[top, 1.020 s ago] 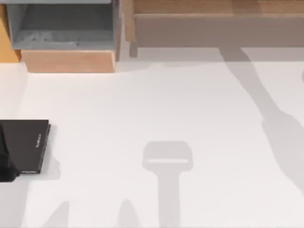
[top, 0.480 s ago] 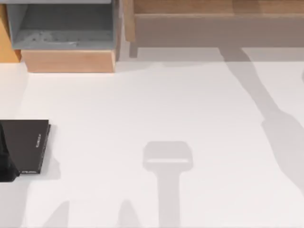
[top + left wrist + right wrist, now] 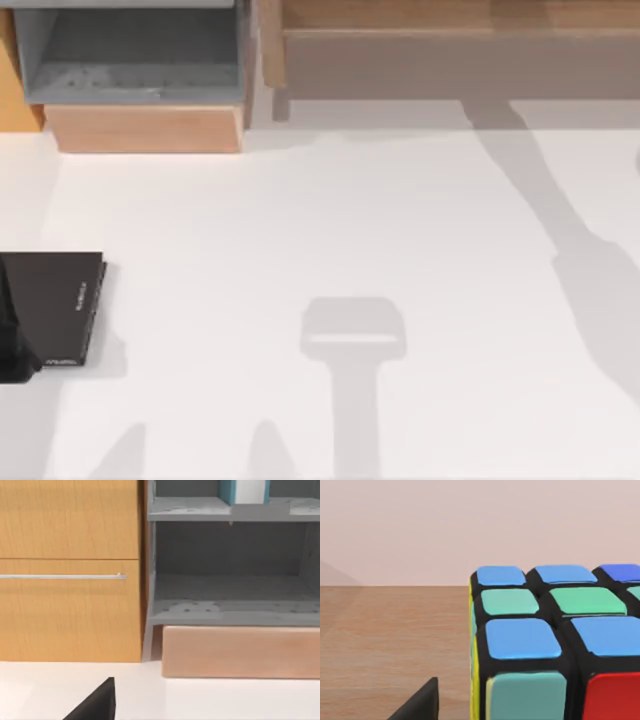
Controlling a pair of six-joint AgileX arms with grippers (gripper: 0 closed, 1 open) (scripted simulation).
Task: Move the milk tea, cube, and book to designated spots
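Sitting just beside the right pincer (image 3: pixel 420 704), one cube (image 3: pixel 540 640) rests on a wooden surface (image 3: pixel 385 640); whether that pincer is apart or together cannot be told. The left pincer (image 3: pixel 97 704), its state equally unclear, hangs low over the white tabletop (image 3: pixel 225 700), facing a grey shelf unit (image 3: pixel 230 610). One teal book (image 3: pixel 227 490) stands upright in the unit's upper compartment, well apart from that pincer. One black book (image 3: pixel 55 300) lies at the tabletop's left edge, unmoved since a second ago.
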